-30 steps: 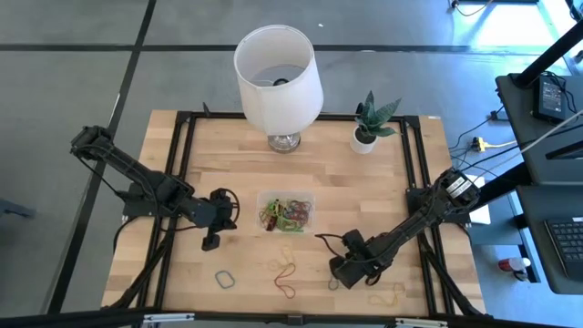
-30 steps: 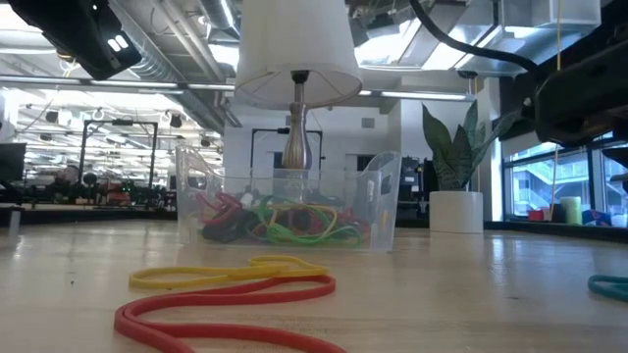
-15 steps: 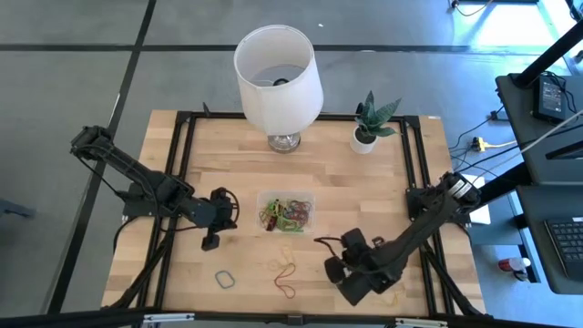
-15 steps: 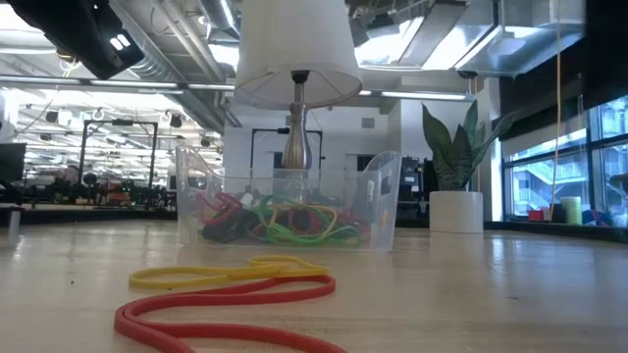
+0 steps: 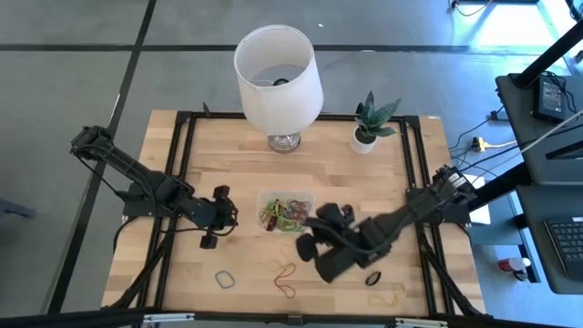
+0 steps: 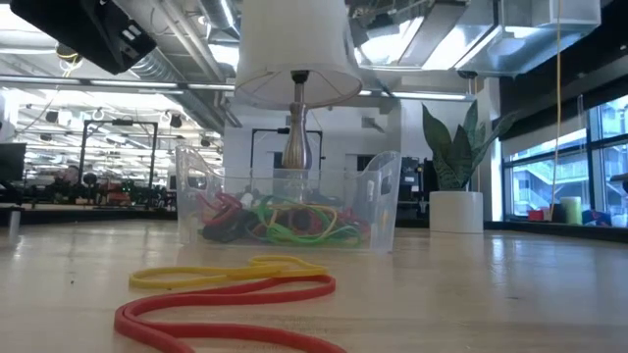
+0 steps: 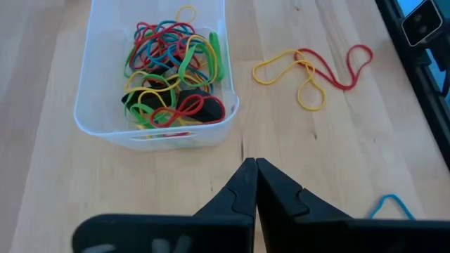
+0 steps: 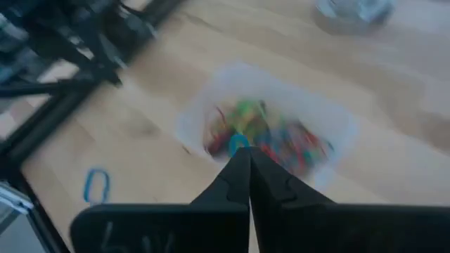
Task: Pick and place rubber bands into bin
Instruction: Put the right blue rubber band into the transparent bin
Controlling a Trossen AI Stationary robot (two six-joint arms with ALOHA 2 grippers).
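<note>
On the table [image 5: 237,146], the bin [image 5: 286,210] sits near the centre at about 6 o'clock from the lamp [image 5: 278,77] and already holds a good tangle of rubber bands [image 7: 172,77], so the task looks well under way but not finished. The right hand [image 5: 305,246], fingers pressed together and pinching what looks like a small blue band [image 8: 238,144] at their tips, hangs just at the bin's 5 o'clock corner. The left hand [image 5: 209,242] waits shut and empty at the bin's 9 o'clock. Left on the table, as far as shows: a yellow and red pair [image 5: 286,268] at 6 o'clock of the bin, a blue loop [image 5: 225,278] at 7 o'clock, and a dark band [image 5: 373,279] with a tan one [image 5: 386,295] at 5 o'clock.
</note>
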